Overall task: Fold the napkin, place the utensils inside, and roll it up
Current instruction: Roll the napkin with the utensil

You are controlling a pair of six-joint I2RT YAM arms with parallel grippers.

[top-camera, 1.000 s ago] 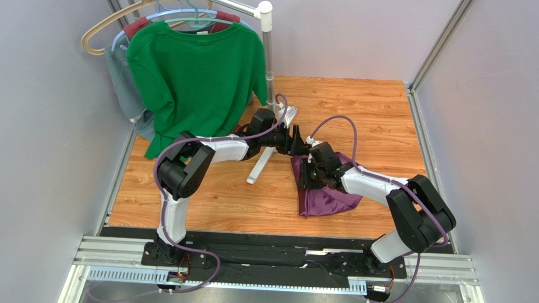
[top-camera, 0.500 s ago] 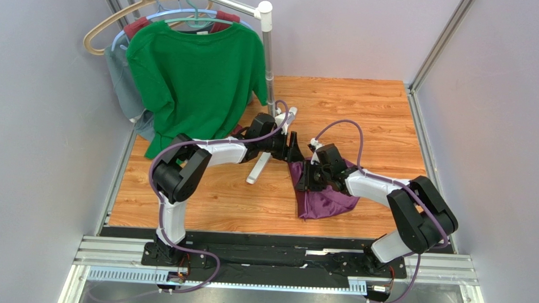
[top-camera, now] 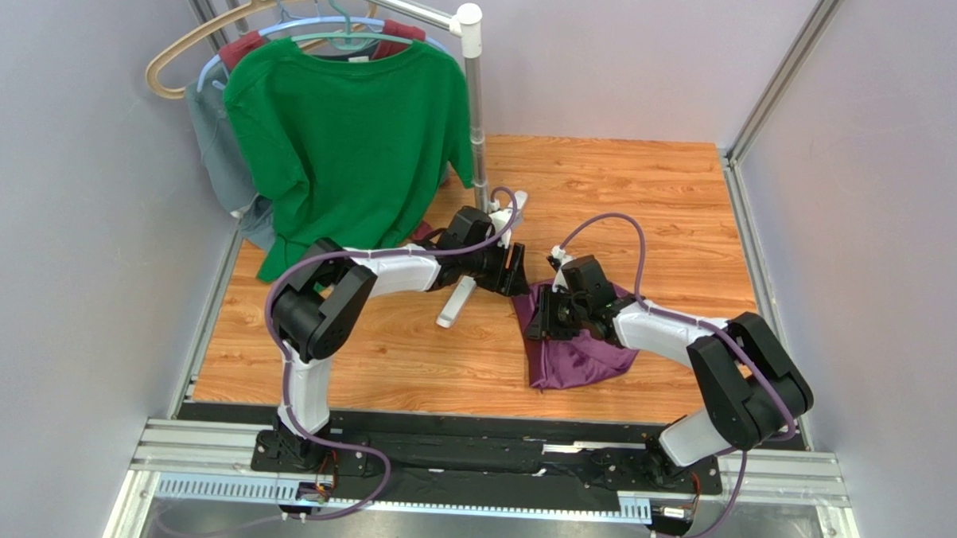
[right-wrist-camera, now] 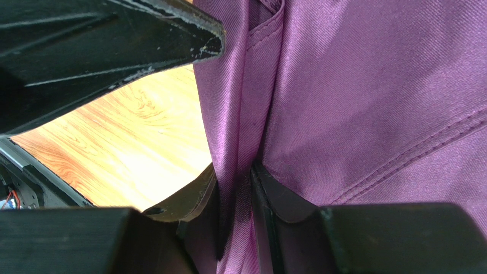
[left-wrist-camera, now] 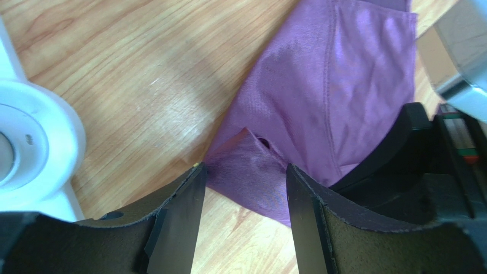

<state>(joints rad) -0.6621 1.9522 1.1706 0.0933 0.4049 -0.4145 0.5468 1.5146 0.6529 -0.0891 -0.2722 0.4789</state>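
The job looks barely begun, by my reckoning; the napkin (top-camera: 578, 354) lies bunched and creased on the desk (top-camera: 642, 191), right of the middle and in front of the right arm, not yet a tidy fold; no spoon or other utensil shows in any view, so the folding, the loading and the rolling are all to come. The right tool (top-camera: 539, 314) is down at the cloth's far-left edge, and the left tool (top-camera: 517, 278) meets it there from the other side, close by the white rack foot (top-camera: 458, 302) under the hanging green shirt (top-camera: 338, 145). From above the two tools run together in a dark knot, and I cannot tell from there what either one grips; the wrist views settle it. The right wrist camera shows the right tool (right-wrist-camera: 235, 178) clamped tight on a standing pleat of the napkin (right-wrist-camera: 377, 85), purple cloth squeezed between its fingers; the left wrist camera shows the left tool (left-wrist-camera: 243, 174) with its jaws spread apart and holding nothing, a turned-up corner of the napkin (left-wrist-camera: 326, 108) lying between them on bare wood, with the rack foot (left-wrist-camera: 26, 148) at the left edge. My guess is that the left tool is about to take that corner so the pair can spread the cloth flat.
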